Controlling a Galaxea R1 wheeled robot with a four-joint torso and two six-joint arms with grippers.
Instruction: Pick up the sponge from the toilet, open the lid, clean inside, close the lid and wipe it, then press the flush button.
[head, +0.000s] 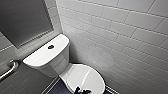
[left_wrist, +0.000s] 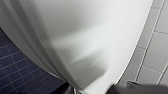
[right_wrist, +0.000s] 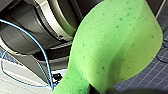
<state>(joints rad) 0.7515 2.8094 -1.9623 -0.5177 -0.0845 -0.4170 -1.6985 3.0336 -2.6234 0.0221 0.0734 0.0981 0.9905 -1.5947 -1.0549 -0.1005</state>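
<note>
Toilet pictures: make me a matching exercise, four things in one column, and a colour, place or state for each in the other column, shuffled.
Column A
1. sponge
2. flush button
3. lid
4. floor tiles

Column B
a. dark blue
b. white, closed and lying flat
c. bright green
d. in the middle of the tank top

Pairs: 1-c, 2-d, 3-b, 4-a

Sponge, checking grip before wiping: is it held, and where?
Yes: the right gripper holds the sponge by its narrower part; exact contact is hidden.
</note>
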